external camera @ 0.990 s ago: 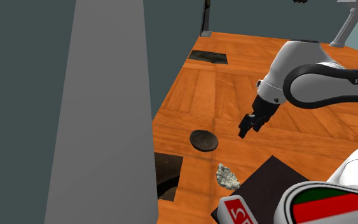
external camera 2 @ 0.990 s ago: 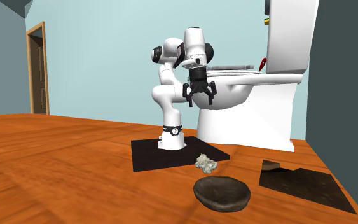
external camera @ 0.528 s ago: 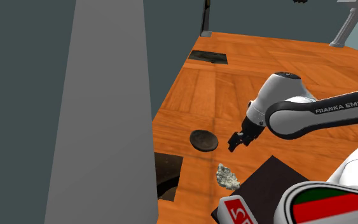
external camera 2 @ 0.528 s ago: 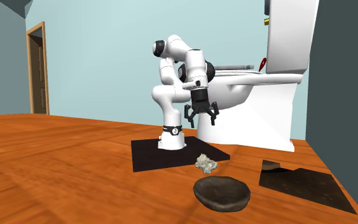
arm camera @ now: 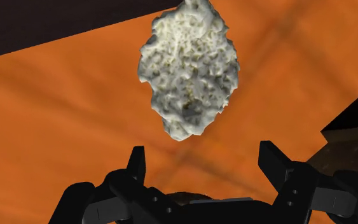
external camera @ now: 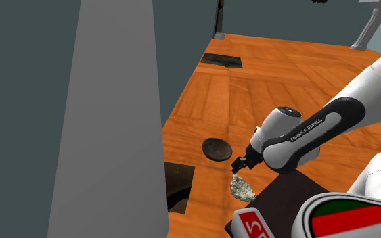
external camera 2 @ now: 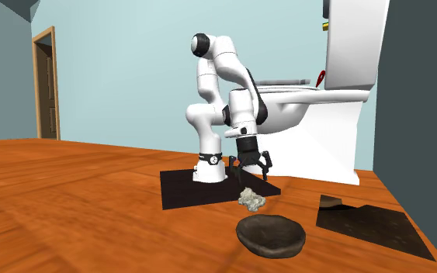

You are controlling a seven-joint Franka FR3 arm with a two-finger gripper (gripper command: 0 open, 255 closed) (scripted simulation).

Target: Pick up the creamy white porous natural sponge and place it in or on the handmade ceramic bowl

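Observation:
A creamy white, pitted sponge (external camera: 241, 188) lies on the orange wooden floor beside the black mat under the arm's stand; it also shows as a pale lump (external camera 2: 251, 199) and up close (arm camera: 189, 67). My gripper (external camera: 239, 166) hangs open just above the sponge, not touching it; its fingers (arm camera: 137, 163) stand wide apart with nothing between them. From the side the gripper (external camera 2: 251, 172) is a short way over the sponge. The dark, shallow bowl (external camera: 216, 149) rests on the floor a little beyond the sponge, nearer the camera in the second exterior view (external camera 2: 271, 235).
A black mat (external camera 2: 209, 188) lies under the stand. Dark square patches (external camera: 178, 184) (external camera 2: 372, 221) sit in the floor near the bowl, another (external camera: 221, 60) farther off. A grey wall panel (external camera: 107, 122) stands at the shoulder view's left. A white toilet (external camera 2: 325, 116) rises behind the arm.
The arm has swung down and toward the sponge, bringing the open gripper from mid-air to just above the sponge. Sponge and bowl have not moved.

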